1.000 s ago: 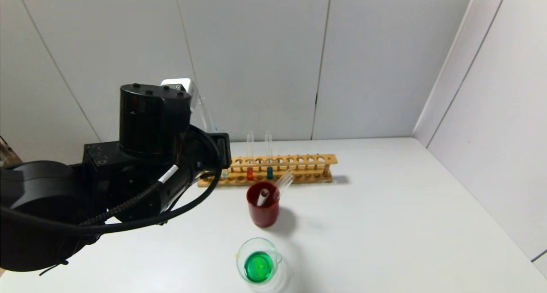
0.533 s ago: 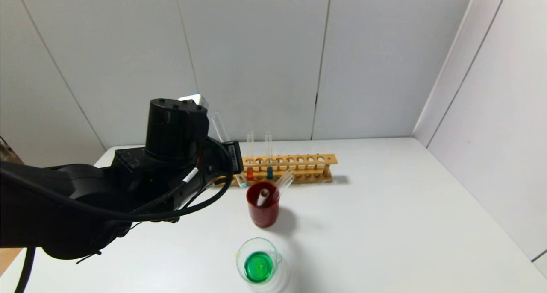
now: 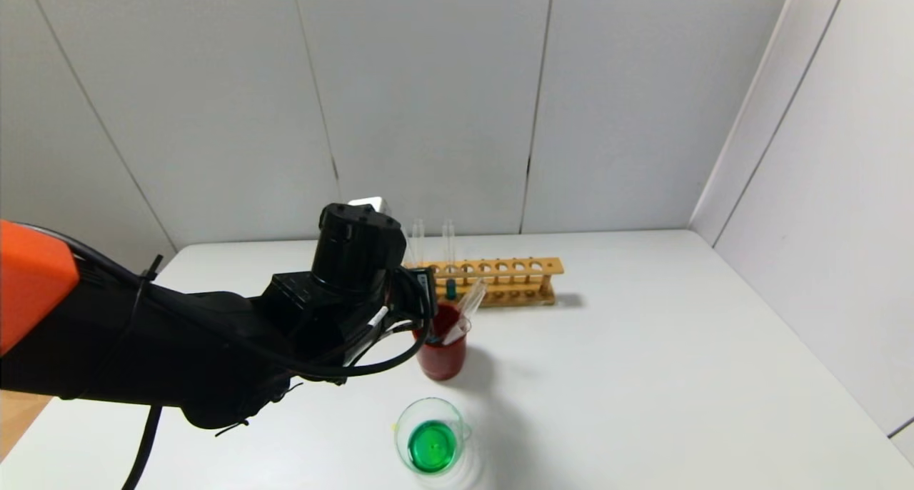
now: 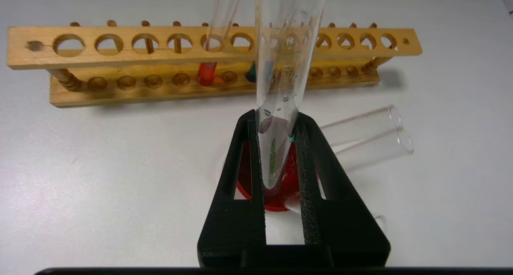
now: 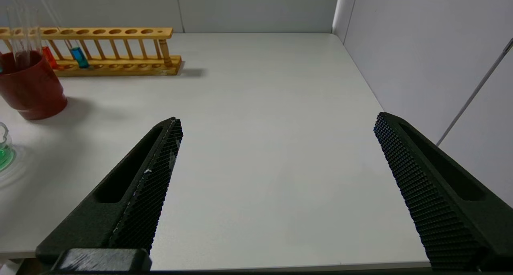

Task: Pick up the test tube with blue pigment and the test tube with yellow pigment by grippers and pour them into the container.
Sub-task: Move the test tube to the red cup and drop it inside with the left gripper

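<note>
Held tube: we are seeing a clear, almost drained test tube (image 4: pixel 280 106) at the centre of the left wrist frame, with only green-tinted droplets clinging inside; we cannot tell which pigment it carried.
Left gripper (image 4: pixel 276 154): its two foam-lined fingers (image 4: pixel 310 195) are pinching the tube near its rounded lower end, jaws narrowed to the tube's width, directly above the red cup (image 4: pixel 276 195). In the head view the left gripper (image 3: pixel 414 301) is sitting left of centre, at the cup's rim.
Handling: we are judging the glass as light, stiff, smooth and breakable; a moderate squeeze on the straight wall, away from the open mouth, is looking safest, since wet glass may slip between pads.
Red cup: two more empty tubes (image 4: pixel 368 134) are leaning in it, mouths pointing toward the right of the wrist frame.
Container (image 3: pixel 432 436): the low glass beaker is standing at lower centre of the head frame, holding green liquid, apart from the cup.
Blue-pigment tube (image 5: pixel 78 54): one is standing in the wooden rack (image 3: pixel 514 279) beside a red-orange tube (image 5: pixel 48 56), upper left of the right wrist frame.
Yellow-pigment tube: we are finding none with yellow liquid.
Right gripper (image 5: pixel 276 178): its fingers are spread wide over bare table (image 5: pixel 260 106), holding nothing; it is not appearing in the head view.
</note>
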`<action>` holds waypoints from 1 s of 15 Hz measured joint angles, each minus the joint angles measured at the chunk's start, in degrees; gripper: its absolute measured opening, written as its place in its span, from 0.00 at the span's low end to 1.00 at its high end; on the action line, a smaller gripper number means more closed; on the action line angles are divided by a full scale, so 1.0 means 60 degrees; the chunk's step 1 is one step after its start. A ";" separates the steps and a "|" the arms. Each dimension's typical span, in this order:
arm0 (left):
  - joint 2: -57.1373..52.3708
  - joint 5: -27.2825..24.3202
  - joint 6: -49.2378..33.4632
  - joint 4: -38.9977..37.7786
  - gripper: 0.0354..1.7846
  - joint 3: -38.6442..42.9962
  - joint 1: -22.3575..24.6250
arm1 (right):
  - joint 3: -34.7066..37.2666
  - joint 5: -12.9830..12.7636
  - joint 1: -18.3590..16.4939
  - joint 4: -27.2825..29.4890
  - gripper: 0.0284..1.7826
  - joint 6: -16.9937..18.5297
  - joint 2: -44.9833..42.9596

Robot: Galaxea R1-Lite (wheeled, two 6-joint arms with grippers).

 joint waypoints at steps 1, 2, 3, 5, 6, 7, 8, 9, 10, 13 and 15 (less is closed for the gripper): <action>0.0071 0.0000 0.0000 -0.0004 0.15 -0.0008 -0.0033 | 0.0000 0.0000 0.0000 0.0000 0.98 0.0004 0.0000; 0.0140 -0.0004 0.0004 0.0000 0.15 -0.0008 -0.0059 | 0.0000 0.0000 0.0000 0.0000 0.98 0.0000 0.0000; 0.0213 -0.0004 0.0006 -0.0008 0.15 -0.0012 -0.0073 | 0.0000 0.0000 0.0000 0.0000 0.98 0.0004 0.0000; 0.0313 -0.0004 0.0004 -0.0014 0.15 0.0018 -0.0085 | 0.0000 0.0000 0.0000 0.0000 0.98 0.0004 0.0000; 0.0331 -0.0004 0.0004 -0.0018 0.15 0.0024 -0.0085 | 0.0000 0.0000 0.0000 0.0000 0.98 0.0000 0.0000; 0.0333 -0.0004 0.0006 -0.0014 0.15 0.0037 -0.0085 | 0.0000 0.0000 0.0000 0.0000 0.98 0.0004 0.0000; 0.0331 0.0008 0.0006 -0.0018 0.17 0.0043 -0.0087 | 0.0000 0.0000 0.0000 0.0000 0.98 0.0004 0.0000; 0.0327 0.0008 0.0004 -0.0022 0.20 0.0043 -0.0087 | 0.0000 0.0000 0.0000 0.0000 0.98 0.0004 0.0000; 0.0327 0.0022 0.0020 -0.0022 0.25 0.0047 -0.0087 | 0.0000 0.0000 0.0000 0.0000 0.98 0.0004 0.0000; 0.0331 0.0026 0.0047 -0.0014 0.48 0.0083 -0.0161 | 0.0000 0.0000 0.0000 0.0000 0.98 0.0000 0.0000; 0.0333 0.0022 0.0061 -0.0008 0.69 0.0106 -0.0201 | 0.0000 0.0004 0.0000 0.0000 0.98 0.0004 0.0000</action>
